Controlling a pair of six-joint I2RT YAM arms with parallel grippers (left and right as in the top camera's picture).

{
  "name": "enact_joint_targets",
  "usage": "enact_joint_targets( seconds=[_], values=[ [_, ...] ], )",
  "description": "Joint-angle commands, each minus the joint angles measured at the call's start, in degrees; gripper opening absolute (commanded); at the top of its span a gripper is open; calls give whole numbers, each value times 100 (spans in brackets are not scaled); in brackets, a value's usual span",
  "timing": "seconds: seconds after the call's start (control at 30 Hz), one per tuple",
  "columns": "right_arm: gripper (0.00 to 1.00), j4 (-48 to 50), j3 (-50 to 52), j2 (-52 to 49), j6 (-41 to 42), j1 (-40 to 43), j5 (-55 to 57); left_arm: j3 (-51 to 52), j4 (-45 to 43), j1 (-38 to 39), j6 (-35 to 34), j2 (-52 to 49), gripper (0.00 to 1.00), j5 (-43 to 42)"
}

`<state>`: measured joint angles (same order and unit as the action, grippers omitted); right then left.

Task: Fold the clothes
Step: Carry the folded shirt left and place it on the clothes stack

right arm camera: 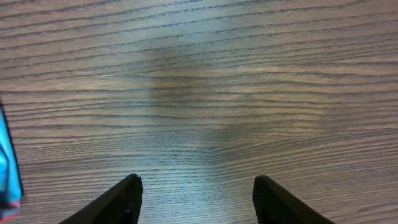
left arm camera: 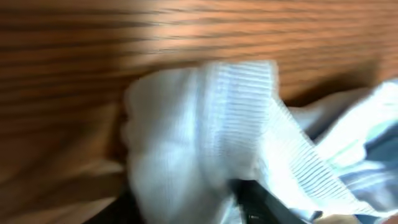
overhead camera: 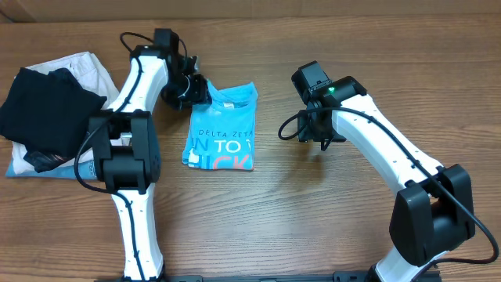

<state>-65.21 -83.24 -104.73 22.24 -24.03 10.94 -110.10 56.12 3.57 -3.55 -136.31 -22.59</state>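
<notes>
The sky-blue T-shirt (overhead camera: 222,128) lies folded into a narrow rectangle on the wooden table, its "DELTA ZETA" lettering facing up. My left gripper (overhead camera: 189,88) is at the shirt's far left corner, by the collar. In the left wrist view the pale ribbed collar cloth (left arm camera: 205,130) bunches between my two spread dark fingers (left arm camera: 183,205), so this gripper is open around the cloth. My right gripper (overhead camera: 316,139) is open and empty over bare wood to the right of the shirt (right arm camera: 196,186). A sliver of the shirt's edge (right arm camera: 6,165) shows at the left of the right wrist view.
At the table's left edge a black garment (overhead camera: 45,110) lies on top of a cream-white garment (overhead camera: 88,66), with a pale blue piece (overhead camera: 22,168) showing beneath. The left arm reaches between that pile and the shirt.
</notes>
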Motion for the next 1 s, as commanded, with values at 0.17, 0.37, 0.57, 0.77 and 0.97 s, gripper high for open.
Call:
enact_joint_targets(
  seconds=[0.17, 0.37, 0.57, 0.77, 0.97],
  values=[
    [61, 15, -46, 48, 31, 11, 50, 155, -31, 181, 385, -234, 4, -446],
    [61, 17, -46, 48, 31, 11, 52, -358, 483, 90, 444, -94, 4, -63],
    [61, 52, -46, 48, 31, 11, 52, -1034, 1283, 17, 328, 544, 4, 1399],
    [61, 46, -46, 48, 31, 11, 50, -1104, 1707, 17, 160, 1552, 4, 2570],
    [61, 17, -46, 48, 31, 11, 52, -1104, 2063, 13, 52, 2391, 4, 3777]
  ],
)
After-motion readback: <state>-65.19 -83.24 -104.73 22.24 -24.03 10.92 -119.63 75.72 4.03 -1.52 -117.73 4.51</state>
